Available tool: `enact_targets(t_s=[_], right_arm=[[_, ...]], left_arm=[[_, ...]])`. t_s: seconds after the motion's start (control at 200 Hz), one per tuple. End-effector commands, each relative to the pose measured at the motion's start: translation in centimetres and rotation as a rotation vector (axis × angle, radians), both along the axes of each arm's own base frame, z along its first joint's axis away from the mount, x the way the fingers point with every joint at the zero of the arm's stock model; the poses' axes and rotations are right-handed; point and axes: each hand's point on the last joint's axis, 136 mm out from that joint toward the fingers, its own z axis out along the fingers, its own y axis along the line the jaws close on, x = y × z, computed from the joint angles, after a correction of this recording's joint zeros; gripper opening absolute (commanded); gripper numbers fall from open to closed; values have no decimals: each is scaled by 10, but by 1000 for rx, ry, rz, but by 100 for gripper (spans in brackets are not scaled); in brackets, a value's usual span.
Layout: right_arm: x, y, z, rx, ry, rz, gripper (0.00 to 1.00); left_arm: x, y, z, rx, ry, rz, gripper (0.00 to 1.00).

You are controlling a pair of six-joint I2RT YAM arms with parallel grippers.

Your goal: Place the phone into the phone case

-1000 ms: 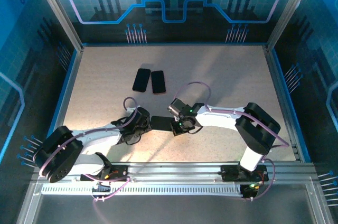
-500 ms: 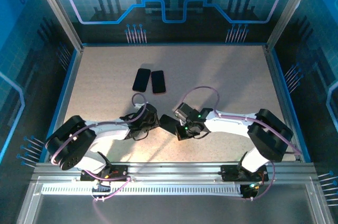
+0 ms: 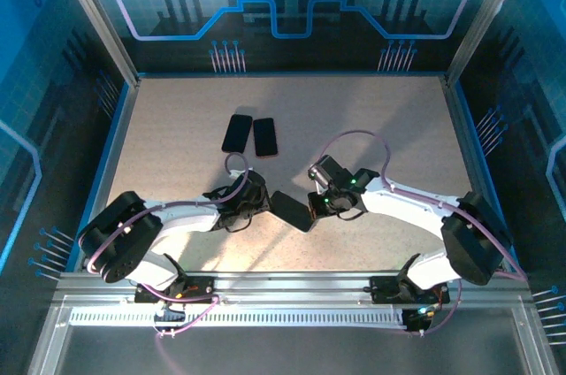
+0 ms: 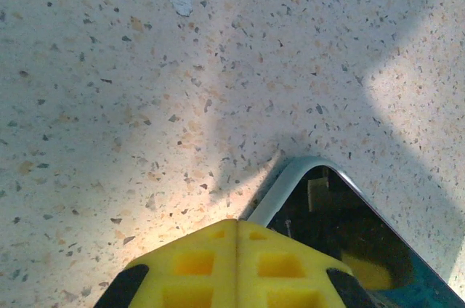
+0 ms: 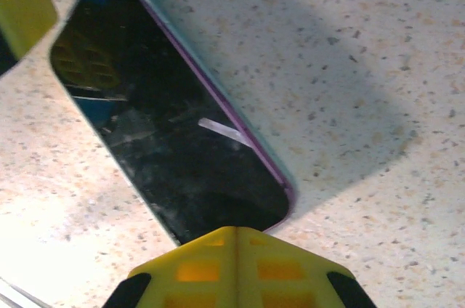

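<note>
Speckled table [image 3: 177, 127] — phone [image 3: 292, 210] toward front edge

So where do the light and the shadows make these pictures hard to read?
Right wrist view: the glossy black phone shows a yellow reflection near its far corner, and the speckled table is washed out at lower left. Left wrist view: a soft shadow band crosses the table. Top view: a bright patch lies beside the left arm.

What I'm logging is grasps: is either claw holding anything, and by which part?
Nothing is gripped: the left claw and right claw are both shut, tips at opposite ends of the phone lying on the table.
</note>
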Motion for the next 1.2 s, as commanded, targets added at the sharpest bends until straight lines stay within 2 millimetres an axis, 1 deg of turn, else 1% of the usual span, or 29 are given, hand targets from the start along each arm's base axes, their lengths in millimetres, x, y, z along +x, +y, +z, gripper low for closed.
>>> enact_targets(t_s=[0.0,0.185,0.435,0.59,0.725,0.735,0.76,0.87,1.026,1.196], right_arm=[[0,-10,-10,-70,14,27,0],[-1,-11,-23,-89,38,28,0],[-2,-8,-34,-95,69,37,0],[-4,-7,-45,-116,96,49,0],[-14,-11,-65,-179,144,79,0],[-10,-6,-61,-173,132,81,0],[-10,-5,-63,-185,135,90,0],[-18,-3,-79,-241,169,117,0],[-31,3,-98,-248,221,127,0],[-39,7,-111,-259,251,130,0]], left_arm=[[1,-3,9,5,-16,-21,0],[1,-3,8,0,-12,-15,0],[0,-4,6,-3,-6,-17,0],[0,-5,5,-7,-2,-18,0],[-1,-6,3,-12,4,-20,0],[-1,-6,3,-12,4,-20,0],[-1,-7,3,-13,5,-22,0],[-1,-8,1,-17,10,-22,0],[-1,-8,0,-19,12,-19,0],[-1,-9,-1,-22,14,-20,0]])
